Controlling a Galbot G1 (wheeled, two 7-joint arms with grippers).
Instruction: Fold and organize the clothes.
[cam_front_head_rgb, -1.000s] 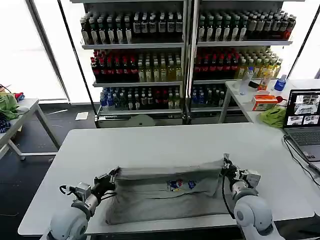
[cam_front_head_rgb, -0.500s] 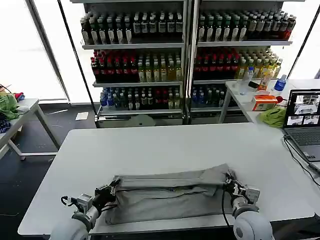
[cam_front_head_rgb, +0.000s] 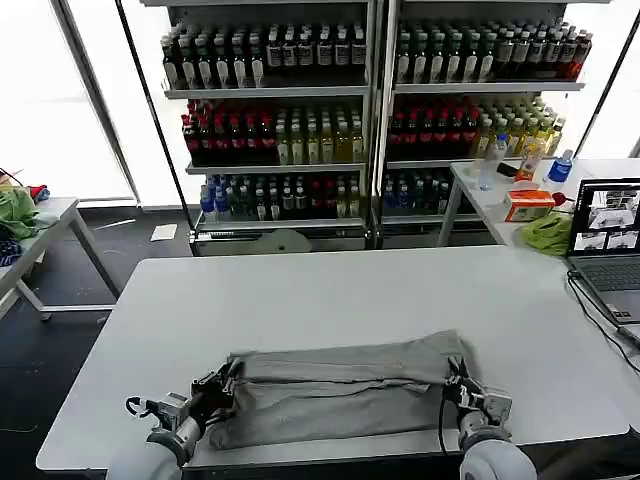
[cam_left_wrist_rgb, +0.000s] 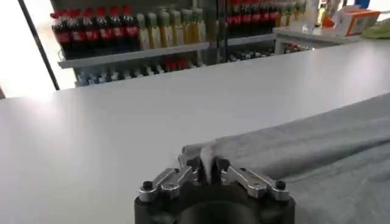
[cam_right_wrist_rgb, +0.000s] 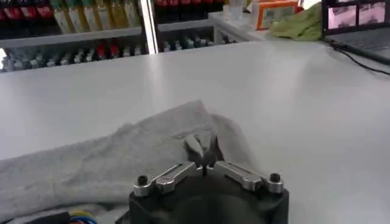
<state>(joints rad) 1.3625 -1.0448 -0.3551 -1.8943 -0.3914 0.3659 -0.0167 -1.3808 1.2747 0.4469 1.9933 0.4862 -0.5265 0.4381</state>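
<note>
A folded grey fabric T-shirt (cam_front_head_rgb: 340, 385) lies across the white table (cam_front_head_rgb: 330, 290) toward 6 o'clock. The left gripper (cam_left_wrist_rgb: 208, 168) is open at its 9 o'clock corner, and the right gripper (cam_right_wrist_rgb: 205, 150) releases its 3 o'clock corner.

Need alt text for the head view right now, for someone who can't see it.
Both grippers, left and right, release the ends of a folded grey shirt lying along the near edge of a white table. Drink shelves stand behind.

Folded grey shirt (cam_front_head_rgb: 340, 385) between grippers
</note>
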